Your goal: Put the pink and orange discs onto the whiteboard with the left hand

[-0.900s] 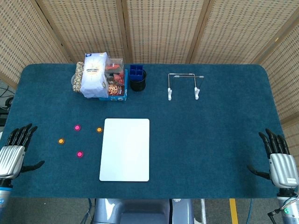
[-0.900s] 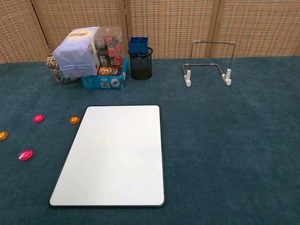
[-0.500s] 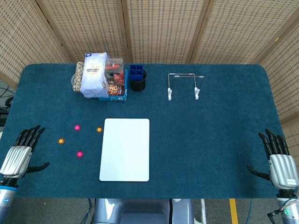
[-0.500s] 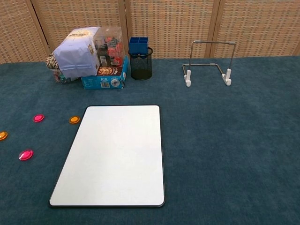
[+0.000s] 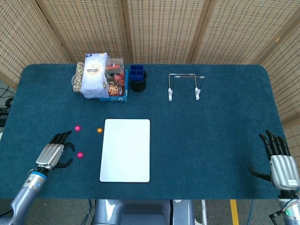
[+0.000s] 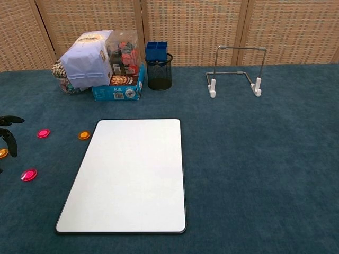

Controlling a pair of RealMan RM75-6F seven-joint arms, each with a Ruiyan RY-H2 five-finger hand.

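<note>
The whiteboard lies flat in the middle of the blue table. Left of it are two pink discs and an orange disc. In the chest view these show as the pink discs and the orange disc. A second orange disc peeks out at the left edge; the head view hides it under my left hand. My left hand hovers there, fingers spread, holding nothing. My right hand stays open at the front right corner.
A pile of snack boxes and a white bag stands at the back left, with a black mesh pen holder beside it. A wire stand sits at the back centre. Wicker screens close off the rear.
My left hand has moved right from the table's left edge to over the left orange disc, left of the two pink discs. The right hand and the discs have not moved.
</note>
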